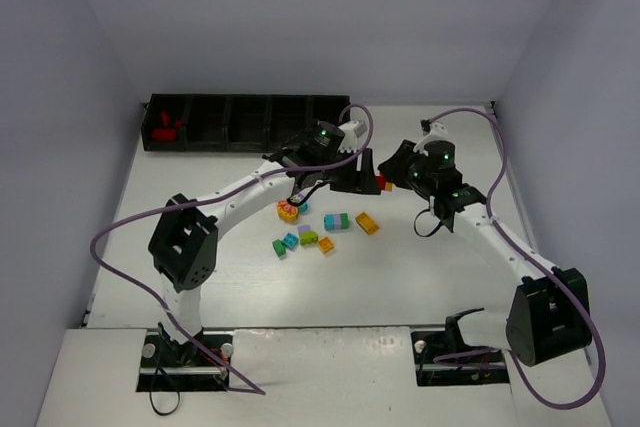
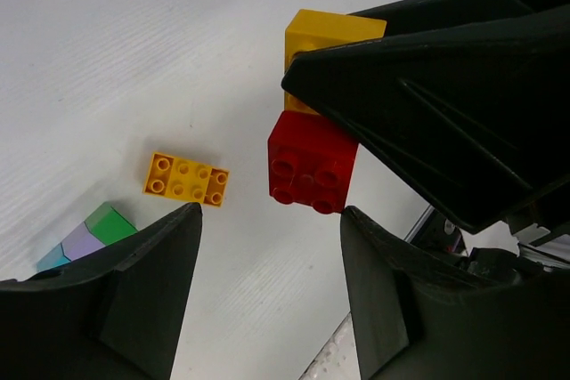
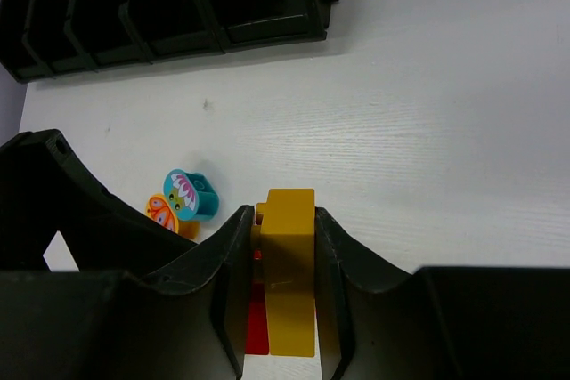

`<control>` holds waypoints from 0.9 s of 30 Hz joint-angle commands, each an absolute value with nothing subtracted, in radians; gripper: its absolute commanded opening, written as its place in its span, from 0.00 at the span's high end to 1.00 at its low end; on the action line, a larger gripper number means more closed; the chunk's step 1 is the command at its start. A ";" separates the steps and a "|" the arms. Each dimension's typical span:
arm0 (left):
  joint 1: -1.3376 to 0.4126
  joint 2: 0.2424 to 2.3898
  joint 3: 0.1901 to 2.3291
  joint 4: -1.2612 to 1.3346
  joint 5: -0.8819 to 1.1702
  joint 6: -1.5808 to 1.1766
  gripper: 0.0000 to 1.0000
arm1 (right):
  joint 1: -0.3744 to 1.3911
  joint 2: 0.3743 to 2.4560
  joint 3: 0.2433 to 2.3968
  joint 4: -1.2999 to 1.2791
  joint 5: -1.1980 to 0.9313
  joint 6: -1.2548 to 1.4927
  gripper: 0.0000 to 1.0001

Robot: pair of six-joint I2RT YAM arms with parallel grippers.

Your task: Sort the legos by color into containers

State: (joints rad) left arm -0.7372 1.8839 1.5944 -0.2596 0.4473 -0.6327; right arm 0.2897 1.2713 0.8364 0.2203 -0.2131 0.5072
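My right gripper (image 3: 285,215) is shut on a yellow brick (image 3: 290,282) with a red brick (image 3: 258,327) stuck to its side, held high over the table. The left wrist view shows the same yellow brick (image 2: 325,37) and red brick (image 2: 312,162) under the right gripper's dark fingers (image 2: 445,95). My left gripper (image 2: 272,282) is open and empty, its jaws wide apart just short of the red brick. In the top view the left gripper (image 1: 353,176) and the right gripper (image 1: 396,171) meet at the pair (image 1: 385,185). The black five-compartment tray (image 1: 240,124) lies at the back left, with red bricks (image 1: 165,127) in its leftmost compartment.
Loose bricks lie mid-table: an orange round one (image 1: 288,211), a cyan-lilac one (image 1: 337,220), an orange flat one (image 1: 367,223), green (image 1: 308,237), cyan (image 1: 290,241). The right wrist view shows a cyan flower brick (image 3: 191,195), an orange butterfly brick (image 3: 165,214) and the tray (image 3: 169,6).
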 commanded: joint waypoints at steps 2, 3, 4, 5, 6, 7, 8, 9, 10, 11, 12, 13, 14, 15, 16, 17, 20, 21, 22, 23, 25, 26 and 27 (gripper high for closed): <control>-0.744 1.858 1.655 -0.147 0.425 -0.676 0.43 | 0.301 1.220 0.838 0.291 -0.235 0.532 1.00; -0.744 1.856 1.652 -0.143 0.429 -0.678 0.43 | 0.301 1.218 0.836 0.290 -0.235 0.532 1.00; -0.744 1.853 1.645 -0.135 0.437 -0.683 0.43 | 0.301 1.216 0.833 0.290 -0.233 0.534 1.00; -0.744 1.852 1.640 -0.124 0.448 -0.684 0.43 | 0.301 1.216 0.831 0.290 -0.230 0.534 1.00; -0.744 1.852 1.637 -0.123 0.448 -0.686 0.43 | 0.301 1.215 0.830 0.290 -0.230 0.534 1.00; -0.744 1.850 1.632 -0.118 0.445 -0.684 0.43 | 0.301 1.216 0.828 0.290 -0.230 0.534 1.00; -0.744 1.851 1.626 -0.115 0.440 -0.684 0.43 | 0.301 1.215 0.828 0.290 -0.232 0.535 1.00; -0.744 1.853 1.623 -0.107 0.439 -0.681 0.43 | 0.301 1.215 0.828 0.290 -0.232 0.538 1.00; -0.744 1.855 1.621 -0.103 0.440 -0.683 0.44 | 0.301 1.215 0.827 0.290 -0.233 0.538 1.00; -0.744 1.858 1.623 -0.103 0.440 -0.683 0.47 | 0.302 1.215 0.827 0.290 -0.233 0.538 1.00; -0.744 1.862 1.626 -0.103 0.440 -0.683 0.48 | 0.302 1.215 0.827 0.290 -0.236 0.538 1.00; -0.744 1.867 1.626 -0.104 0.437 -0.680 0.49 | 0.302 1.213 0.827 0.290 -0.238 0.538 1.00; -0.744 1.868 1.628 -0.103 0.436 -0.677 0.53 | 0.302 1.215 0.827 0.290 -0.241 0.538 1.00; -0.744 1.870 1.628 -0.103 0.433 -0.675 0.56 | 0.302 1.213 0.827 0.290 -0.242 0.540 1.00; -0.744 1.873 1.629 -0.103 0.434 -0.673 0.60 | 0.302 1.213 0.827 0.290 -0.244 0.537 1.00; -0.744 1.873 1.631 -0.103 0.437 -0.673 0.66 | 0.302 1.212 0.825 0.288 -0.245 0.537 1.00; -0.744 1.876 1.632 -0.097 0.449 -0.681 0.74 | 0.302 1.210 0.824 0.290 -0.248 0.537 1.00; -0.744 1.876 1.628 -0.094 0.457 -0.684 0.80 | 0.302 1.212 0.824 0.290 -0.250 0.538 1.00; -0.744 1.878 1.625 -0.084 0.468 -0.689 0.83 | 0.302 1.212 0.825 0.290 -0.256 0.540 1.00; -0.744 1.878 1.621 -0.084 0.475 -0.692 0.87 | 0.302 1.213 0.824 0.291 -0.258 0.538 1.00; -0.742 1.879 1.617 -0.084 0.491 -0.699 1.00 | 0.302 1.215 0.821 0.293 -0.255 0.534 1.00; -0.742 1.878 1.614 -0.087 0.498 -0.699 1.00 | 0.302 1.216 0.818 0.293 -0.249 0.523 1.00; -0.739 1.876 1.612 -0.090 0.502 -0.699 1.00 | 0.302 1.216 0.809 0.293 -0.244 0.519 1.00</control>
State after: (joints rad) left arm -0.7475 1.8984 1.5944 -0.1589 0.4805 -0.6861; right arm 0.2958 1.2495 0.8116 0.2218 -0.2287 0.5255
